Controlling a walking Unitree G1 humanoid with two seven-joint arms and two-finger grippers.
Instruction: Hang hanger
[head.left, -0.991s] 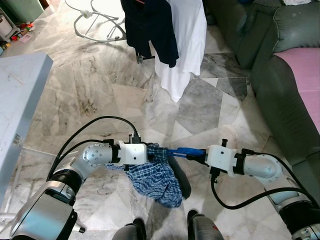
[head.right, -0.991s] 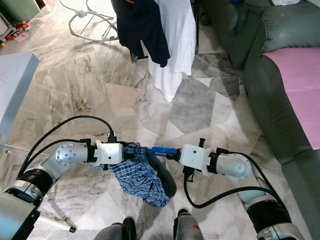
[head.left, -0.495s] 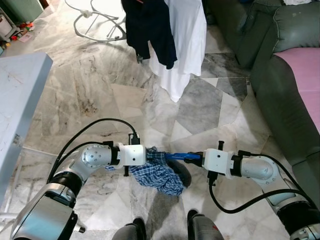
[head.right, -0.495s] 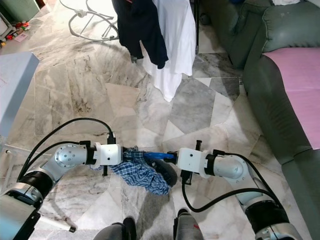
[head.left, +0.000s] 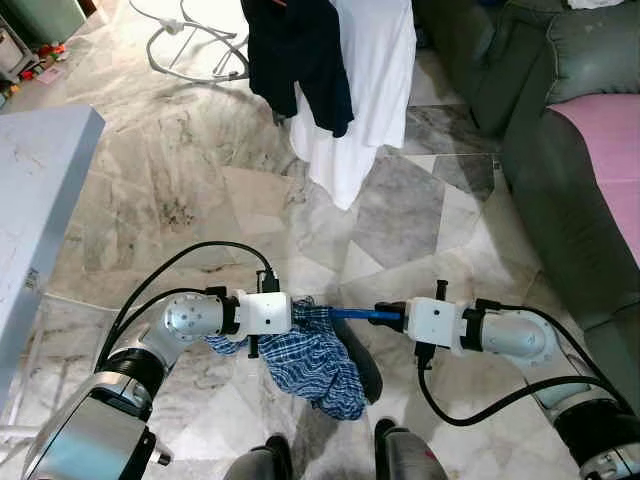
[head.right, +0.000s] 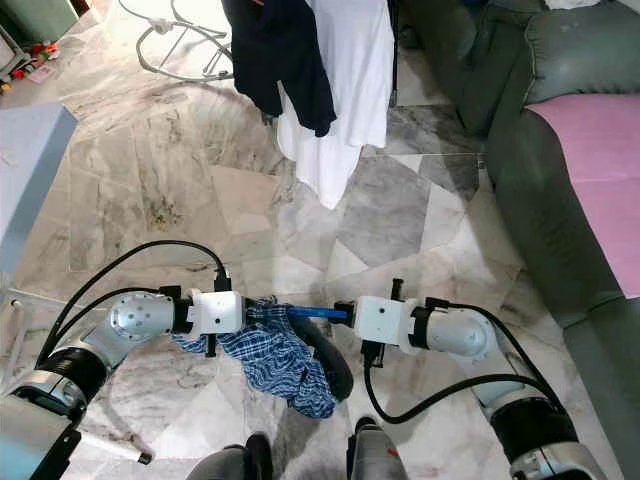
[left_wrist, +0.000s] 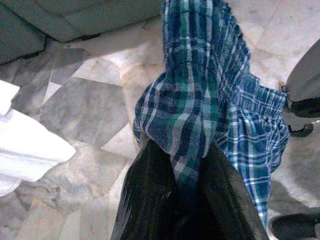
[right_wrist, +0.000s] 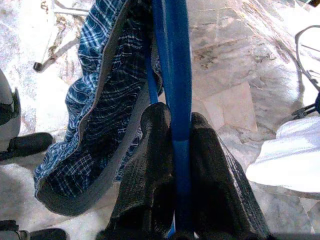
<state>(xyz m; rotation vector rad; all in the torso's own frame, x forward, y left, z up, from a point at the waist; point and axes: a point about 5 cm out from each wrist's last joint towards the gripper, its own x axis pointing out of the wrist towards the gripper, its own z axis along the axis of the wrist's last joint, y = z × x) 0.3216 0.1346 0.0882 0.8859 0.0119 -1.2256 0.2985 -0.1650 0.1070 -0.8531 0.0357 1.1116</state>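
Note:
A blue plastic hanger (head.left: 356, 313) runs level between my two arms, low in front of me. My right gripper (head.left: 385, 315) is shut on its right end; in the right wrist view the blue bar (right_wrist: 175, 75) passes between the black fingers (right_wrist: 210, 170). Blue plaid shorts (head.left: 315, 363) hang over the hanger's left part and droop toward the floor. My left gripper (head.left: 300, 316) is shut on the bunched plaid cloth (left_wrist: 192, 115). Ahead stands a drying rack carrying a white shirt (head.left: 365, 70) and a dark navy garment (head.left: 295, 50).
A grey-green sofa (head.left: 560, 170) with a pink cushion (head.left: 610, 140) lines the right side. A pale blue table (head.left: 35, 190) stands at the left. Curved white rack legs (head.left: 190, 50) rest on the marble floor far ahead. My feet (head.left: 330, 462) sit at the bottom edge.
The plaid shorts hang lower and looser than half a second ago. Both grippers keep their hold, and the view has stayed still.

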